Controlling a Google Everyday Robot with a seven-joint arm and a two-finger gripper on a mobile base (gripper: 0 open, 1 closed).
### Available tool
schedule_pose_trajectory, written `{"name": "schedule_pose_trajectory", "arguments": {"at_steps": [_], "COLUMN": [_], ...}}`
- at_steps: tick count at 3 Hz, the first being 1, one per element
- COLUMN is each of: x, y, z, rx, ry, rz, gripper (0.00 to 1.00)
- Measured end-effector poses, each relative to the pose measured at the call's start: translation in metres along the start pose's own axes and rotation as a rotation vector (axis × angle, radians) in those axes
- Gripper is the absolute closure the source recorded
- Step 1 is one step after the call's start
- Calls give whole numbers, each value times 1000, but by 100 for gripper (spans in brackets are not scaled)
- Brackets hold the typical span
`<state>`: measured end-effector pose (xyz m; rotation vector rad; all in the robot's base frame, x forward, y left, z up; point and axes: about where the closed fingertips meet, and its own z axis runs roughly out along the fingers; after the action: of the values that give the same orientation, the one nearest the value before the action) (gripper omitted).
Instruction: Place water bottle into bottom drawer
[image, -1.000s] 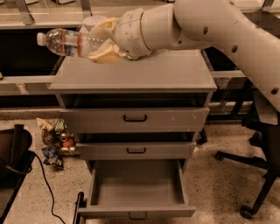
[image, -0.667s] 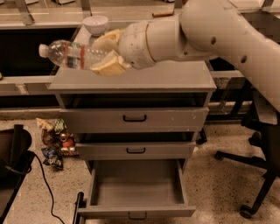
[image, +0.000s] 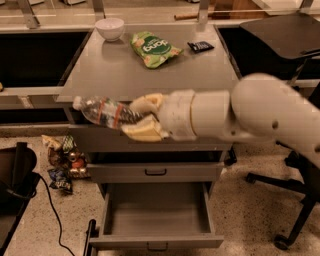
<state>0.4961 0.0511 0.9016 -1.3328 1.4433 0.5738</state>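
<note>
My gripper (image: 142, 119) is shut on the water bottle (image: 106, 112), a clear crinkled bottle with a white cap and a red-marked label. The bottle lies on its side in the fingers (image: 145, 131), cap pointing left, held in front of the cabinet's top edge and above the drawers. The bottom drawer (image: 156, 217) is pulled open below, its inside bare, with a dark handle on its front. The white arm (image: 250, 112) comes in from the right.
On the cabinet top (image: 150, 70) lie a green snack bag (image: 152, 49), a white bowl (image: 110, 28) and a small black packet (image: 200, 46). The middle drawer (image: 156, 171) is closed. Snack wrappers (image: 62, 162) litter the floor at left, a black chair (image: 295, 210) stands right.
The arm has come down and toward the front with the bottle, from the top left of the cabinet to in front of its top edge.
</note>
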Motion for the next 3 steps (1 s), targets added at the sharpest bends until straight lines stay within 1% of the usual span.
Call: {"name": "schedule_pose_trajectory", "arguments": {"at_steps": [1,2,3], "x": [37,38,72], "y": [18,18,18], "z": [-15,-15,-16], "rx": [20,20,27], "ry": [49,49,51], "rz": [59,60,145], "gripper": [100,100,100]}}
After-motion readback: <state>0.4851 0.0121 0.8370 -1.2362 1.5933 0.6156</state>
